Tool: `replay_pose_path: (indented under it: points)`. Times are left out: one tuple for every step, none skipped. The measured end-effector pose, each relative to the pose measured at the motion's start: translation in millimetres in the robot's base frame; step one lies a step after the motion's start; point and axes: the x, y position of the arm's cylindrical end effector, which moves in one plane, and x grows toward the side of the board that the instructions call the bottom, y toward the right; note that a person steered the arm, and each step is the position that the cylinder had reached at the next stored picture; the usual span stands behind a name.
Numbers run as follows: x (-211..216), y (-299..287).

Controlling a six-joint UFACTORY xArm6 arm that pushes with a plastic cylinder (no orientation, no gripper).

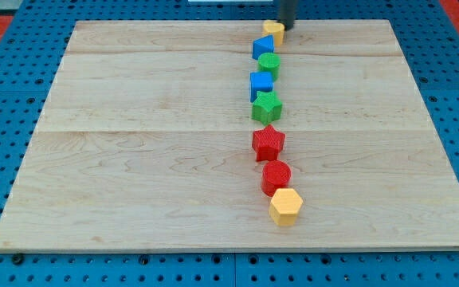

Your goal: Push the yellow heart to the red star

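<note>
The yellow heart (273, 32) lies at the view's top edge of the wooden board (134, 159), at the head of a column of blocks. The red star (268, 143) lies lower in the same column, near the board's middle. Between them sit a blue block (263, 48), a green cylinder (269, 64), a second blue block (260, 84) and a green star (266, 106). My tip (287, 27) is at the heart's upper right side, touching it or nearly so. The rod runs out of the view's top.
Below the red star lie a red cylinder (276, 177) and a yellow hexagon (286, 206), close to the board's bottom edge. A blue pegboard surface (22, 271) surrounds the board.
</note>
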Motion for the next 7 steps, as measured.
replay_pose_path:
  points:
    - [65, 9]
    - [14, 48]
    - [-38, 32]
    - [-39, 11]
    - [-39, -23]
    - [-38, -62]
    - [-2, -68]
